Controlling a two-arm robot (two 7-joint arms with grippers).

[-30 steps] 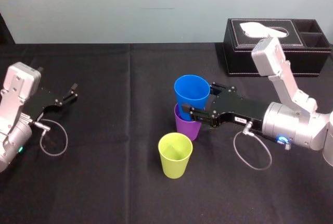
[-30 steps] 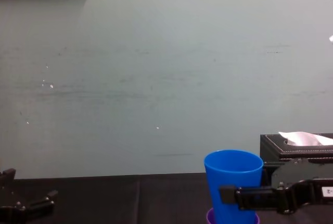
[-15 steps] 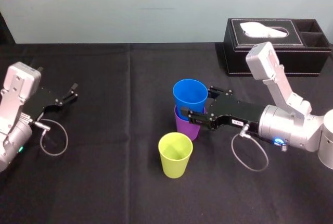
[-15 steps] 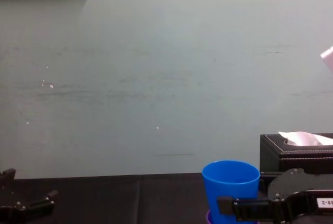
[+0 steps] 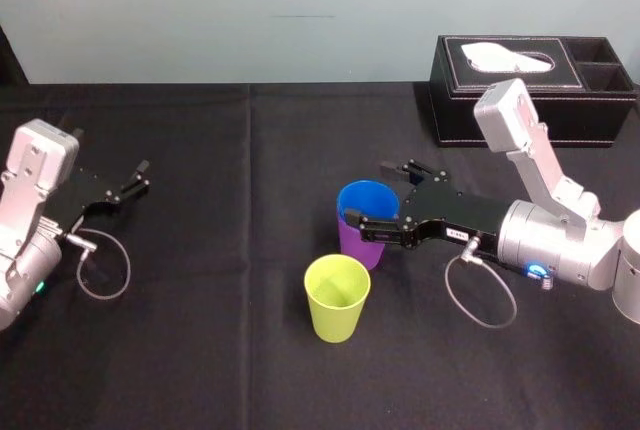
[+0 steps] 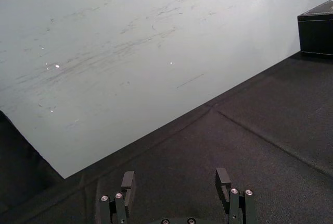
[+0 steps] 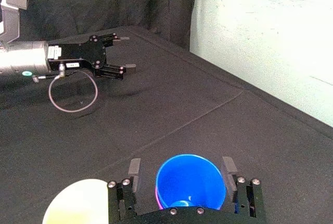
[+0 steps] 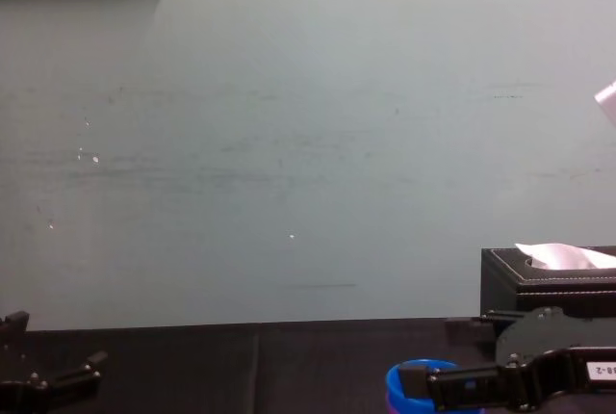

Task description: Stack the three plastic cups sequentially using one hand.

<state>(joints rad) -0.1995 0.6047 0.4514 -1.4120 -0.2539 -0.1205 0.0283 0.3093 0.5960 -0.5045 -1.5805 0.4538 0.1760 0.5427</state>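
Blue cup [image 5: 367, 200] sits nested in purple cup [image 5: 356, 246] mid-table, between the right hand's [image 5: 368, 194] spread fingers, ungripped. Yellow-green cup [image 5: 337, 296] stands just beside, nearer the front edge.

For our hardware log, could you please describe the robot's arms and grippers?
Both arms are silver-grey with boxy segments. The left gripper and right gripper are black, with long jointed fingers. A grey cable loops beneath each wrist. The right arm has a blue light.

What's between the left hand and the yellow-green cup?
Only bare black cloth up to the yellow-green cup, seen in the head view. The left hand is parked; the right hand is at the blue cup.
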